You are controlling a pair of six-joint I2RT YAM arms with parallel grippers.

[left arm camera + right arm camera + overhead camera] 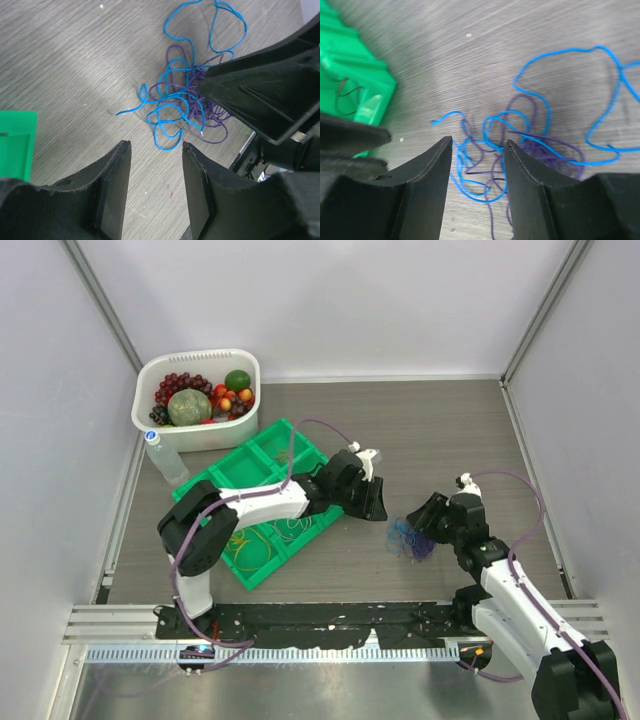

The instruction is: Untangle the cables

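**Left gripper** (155,145): the jaws stand apart with nothing between them, so it is released. The fingertips hang above the table (60,75). The tangle of cables (187,100) lies on the table just ahead of them, slightly to the right in the left wrist view. No strand touches either finger.

**Right gripper** (477,141): the jaws stand apart and grasp nothing. It sits directly over the right part of the tangle. Strands of the blue cable (575,49) and the purple cable (545,149) show in the gap between the fingers. Whether any strand touches a finger cannot be told.

**Relative position:** in the top view the two grippers face each other across the tangle, left gripper on one side and right gripper on the other, with the tangle closer to the right one.

**Surroundings:** the green tray (355,65) lies on the table beside the tangle, under the left arm. Yellow loops (245,545) lie in a near compartment, well apart from the tangle.
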